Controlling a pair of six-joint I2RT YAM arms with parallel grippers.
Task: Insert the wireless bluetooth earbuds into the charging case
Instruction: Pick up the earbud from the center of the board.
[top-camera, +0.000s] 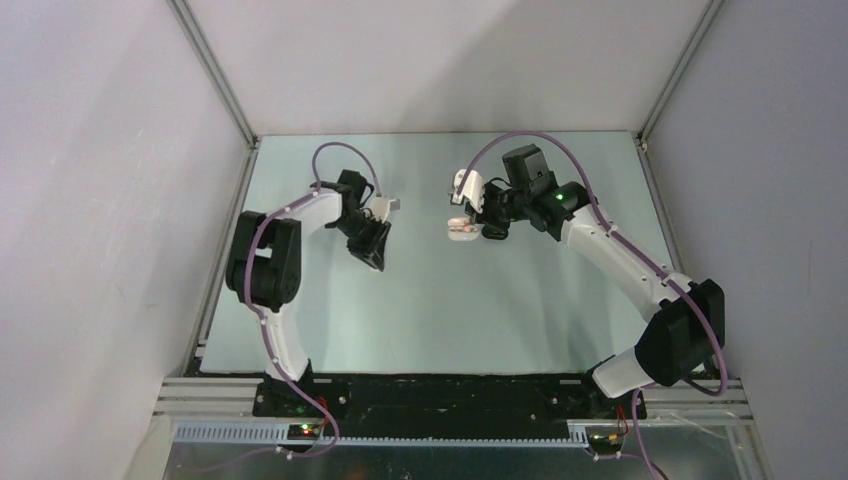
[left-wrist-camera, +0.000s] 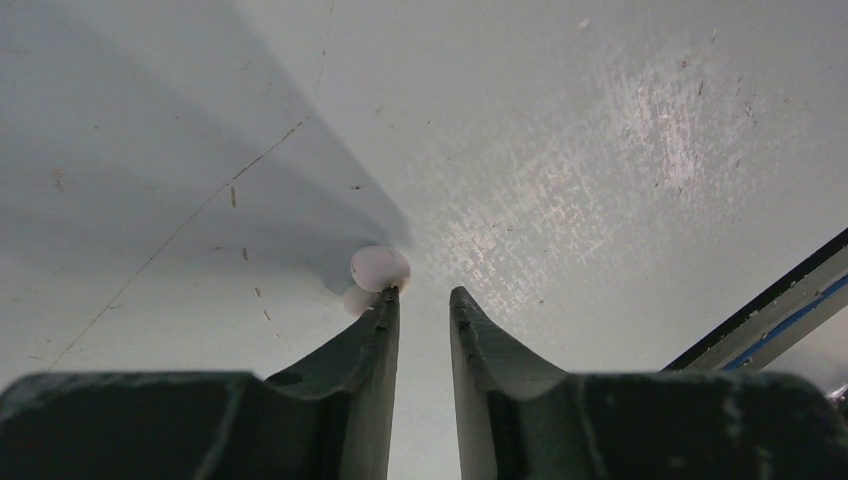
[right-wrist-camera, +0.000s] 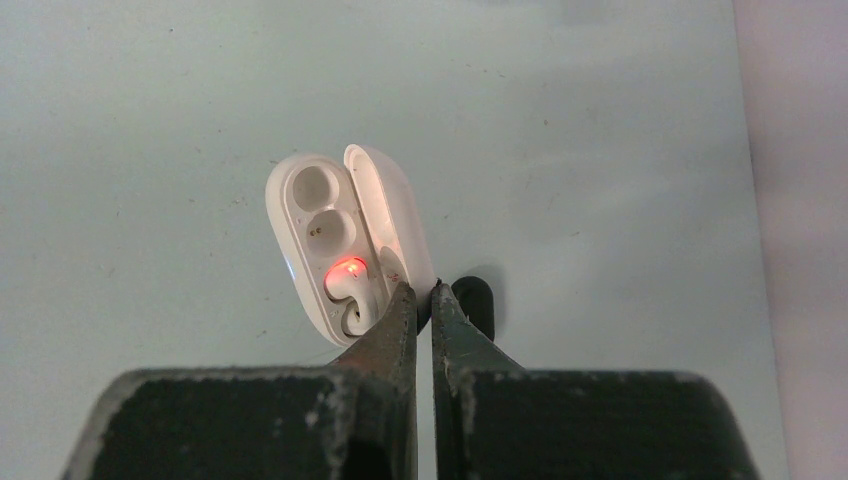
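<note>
The white charging case (right-wrist-camera: 300, 215) lies open with its lid (right-wrist-camera: 390, 215) up. One white earbud (right-wrist-camera: 352, 290) sits in the near socket under a red light. The far socket (right-wrist-camera: 331, 229) is empty. My right gripper (right-wrist-camera: 420, 290) is shut with its tips on the lid's near corner. The case also shows in the top view (top-camera: 461, 230), left of the right gripper (top-camera: 487, 222). A second white earbud (left-wrist-camera: 380, 267) lies on the table touching the outer side of my left gripper's left fingertip (left-wrist-camera: 388, 300). The left gripper (left-wrist-camera: 425, 292) is narrowly open and empty. It also shows in the top view (top-camera: 376, 252).
A small black rounded thing (right-wrist-camera: 476, 300) lies just behind my right fingertip, partly hidden. The pale table (top-camera: 440, 310) is walled by grey panels at the left, right and back. A dark rail (left-wrist-camera: 770, 310) runs along the table edge in the left wrist view.
</note>
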